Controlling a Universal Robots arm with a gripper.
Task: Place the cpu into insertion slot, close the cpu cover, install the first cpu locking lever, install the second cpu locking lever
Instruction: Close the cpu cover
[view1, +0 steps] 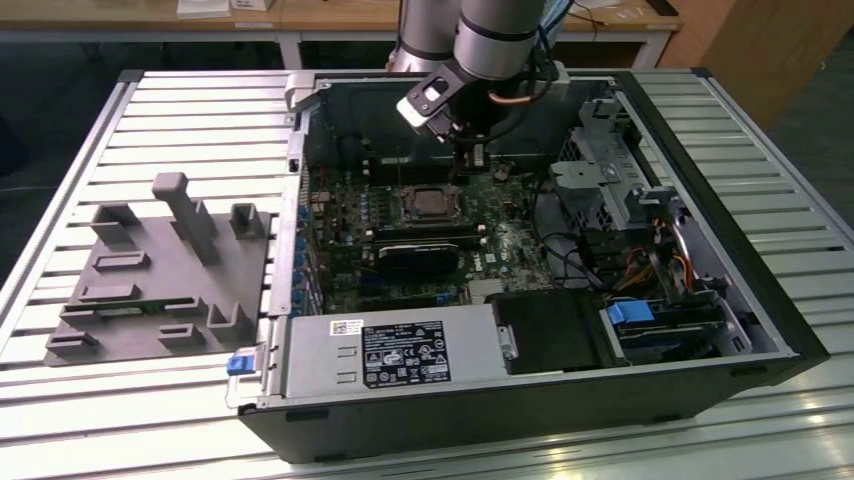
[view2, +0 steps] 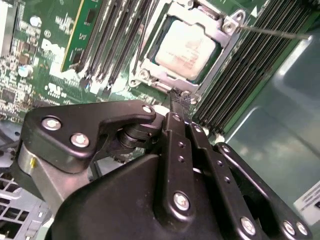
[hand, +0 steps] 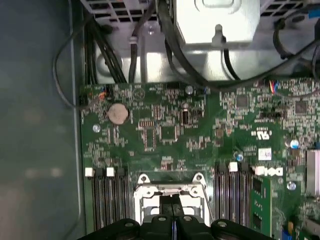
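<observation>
grey fixture (view1: 147, 290) lies beside the computer case (view1: 534, 412).

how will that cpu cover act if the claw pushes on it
The cpu cover looks like thin sheet metal, so it is probably light and slightly springy. Its bare shiny surface may let the claw slip.

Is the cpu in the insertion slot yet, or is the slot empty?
In. In the second wrist view the cpu lies, pale top showing, inside the silvery rim of the insertion slot.
</observation>
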